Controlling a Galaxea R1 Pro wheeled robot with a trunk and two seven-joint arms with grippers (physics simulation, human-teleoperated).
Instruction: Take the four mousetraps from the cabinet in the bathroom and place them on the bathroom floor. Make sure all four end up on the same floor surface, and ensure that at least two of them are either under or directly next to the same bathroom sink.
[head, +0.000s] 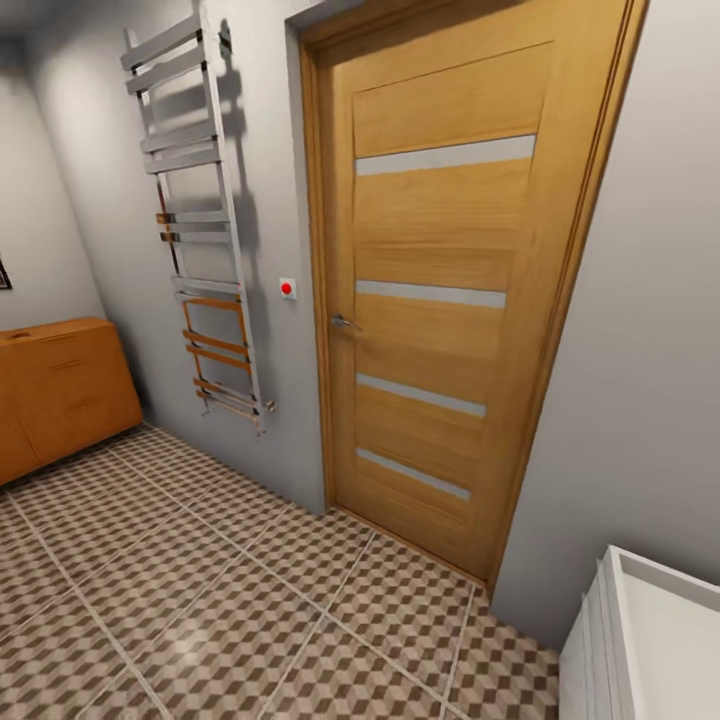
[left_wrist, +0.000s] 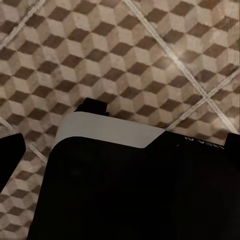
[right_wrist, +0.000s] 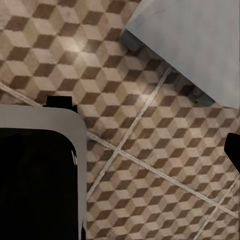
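**Bathroom doorway, robot in transit**

At the wrist cameras: dark gripper housings above the bathroom floor (left_wrist: 150, 45); finger spread cannot be told for either arm, and nothing is seen held or touched.
Floor: large square tiles of brown, beige and grey cubes, pale grout.
Walls: grey. Wooden door (head: 450, 290) with four pale horizontal strips; chrome towel rail (head: 195, 230) beside it; small red button (head: 287, 288) between them.
Cabinet (head: 60, 385): orange-brown, low, at head view's left edge, drawers closed.
White unit (head: 650, 640): lower right corner.
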